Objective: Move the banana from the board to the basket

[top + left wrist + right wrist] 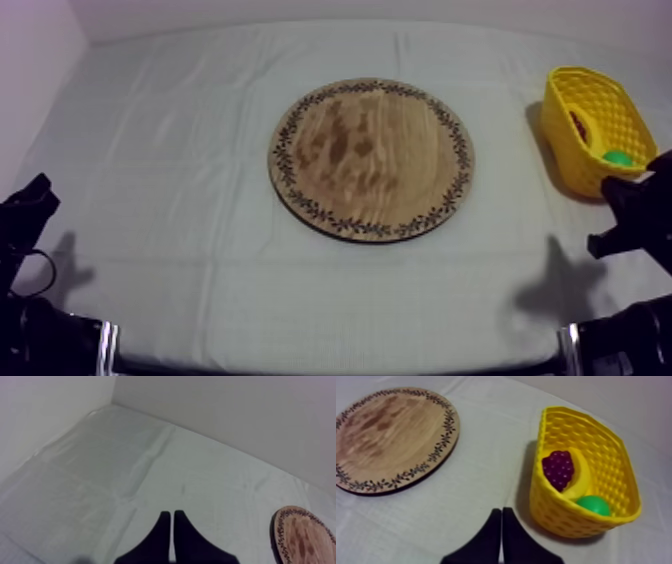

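Shows banana [582,478] already inside yellow basket [618,446], touching grapes [558,468]; wooden board [391,436] near basket, bare. Left gripper [172,515] and right gripper [501,511] pinched into narrow wedges, holding nothing. Seemingly finished: calls for no further grasp.

No legible text or signs anywhere.

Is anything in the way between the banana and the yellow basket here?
Nothing visible: the banana already lies inside the yellow basket, against the grapes, with a green fruit beside it. The right gripper, shut, hangs just outside it.
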`<act>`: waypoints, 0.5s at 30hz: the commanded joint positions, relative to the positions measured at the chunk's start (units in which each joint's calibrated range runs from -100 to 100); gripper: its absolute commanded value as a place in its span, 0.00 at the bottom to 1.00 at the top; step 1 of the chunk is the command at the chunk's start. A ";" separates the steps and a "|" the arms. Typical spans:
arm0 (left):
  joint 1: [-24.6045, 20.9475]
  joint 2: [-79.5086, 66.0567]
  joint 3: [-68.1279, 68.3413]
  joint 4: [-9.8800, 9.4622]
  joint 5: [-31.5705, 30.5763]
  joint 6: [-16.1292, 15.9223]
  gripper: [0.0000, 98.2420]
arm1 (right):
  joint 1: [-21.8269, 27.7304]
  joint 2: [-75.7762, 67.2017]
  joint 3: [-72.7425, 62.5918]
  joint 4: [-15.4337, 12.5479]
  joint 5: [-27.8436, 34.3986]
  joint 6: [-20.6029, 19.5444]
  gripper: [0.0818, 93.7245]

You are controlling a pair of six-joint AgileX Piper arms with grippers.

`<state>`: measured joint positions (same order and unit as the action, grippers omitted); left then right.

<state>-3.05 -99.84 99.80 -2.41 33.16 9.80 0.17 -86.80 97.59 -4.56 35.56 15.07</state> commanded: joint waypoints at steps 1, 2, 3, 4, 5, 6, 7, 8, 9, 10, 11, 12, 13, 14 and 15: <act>-0.02 0.02 -0.02 -0.01 -0.01 0.00 0.00 | -1.28 -2.97 0.76 0.47 0.97 -6.44 0.00; -0.02 0.02 -0.02 -0.01 -0.01 0.00 0.00 | -1.88 -4.20 0.76 1.05 1.62 -8.20 0.00; -0.02 0.02 -0.02 -0.01 -0.01 0.00 0.00 | -2.61 -5.27 0.82 1.57 2.08 -9.27 0.00; -0.02 0.02 -0.02 -0.01 -0.01 0.00 0.00 | -3.39 -6.22 0.96 1.93 2.40 -9.54 0.00; -0.02 0.02 -0.02 -0.01 -0.01 0.00 0.00 | -4.17 -7.04 1.20 2.17 2.55 -9.20 0.00; -0.02 0.02 -0.02 -0.01 -0.01 0.00 0.00 | -4.85 -7.61 1.43 2.37 2.49 -8.49 0.00; -0.02 0.02 -0.02 -0.01 -0.01 0.00 0.00 | -5.38 -8.01 1.59 2.51 2.45 -7.57 0.00; -0.02 0.02 -0.02 -0.01 -0.01 0.00 0.00 | -5.77 -8.30 1.70 2.60 2.39 -6.59 0.00; -0.02 0.02 -0.02 -0.01 -0.01 0.00 0.00 | -6.04 -8.49 1.78 2.67 2.35 -5.62 0.00; -0.02 0.02 -0.02 -0.01 -0.01 0.00 0.00 | -6.21 -8.63 1.84 2.72 2.32 -4.78 0.00; -0.02 0.02 -0.02 -0.01 -0.01 0.00 0.00 | -6.25 -8.73 1.88 2.75 2.31 -4.11 0.00; -0.02 0.02 -0.02 -0.01 -0.01 0.00 0.00 | -6.22 -8.79 1.90 2.78 2.29 -3.62 0.00; -0.02 0.02 -0.02 -0.01 -0.01 0.00 0.00 | -6.13 -8.84 1.92 2.79 2.28 -3.28 0.00; -0.02 0.02 -0.02 -0.01 -0.01 0.00 0.00 | -5.99 -8.87 1.94 2.80 2.28 -3.08 0.00; -0.02 0.02 -0.02 -0.01 -0.01 0.00 0.00 | -5.88 -8.90 1.95 2.81 2.27 -2.97 0.00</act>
<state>-3.05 -99.84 99.80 -2.41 33.16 9.80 -5.77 -95.67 99.51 -1.74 37.91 6.65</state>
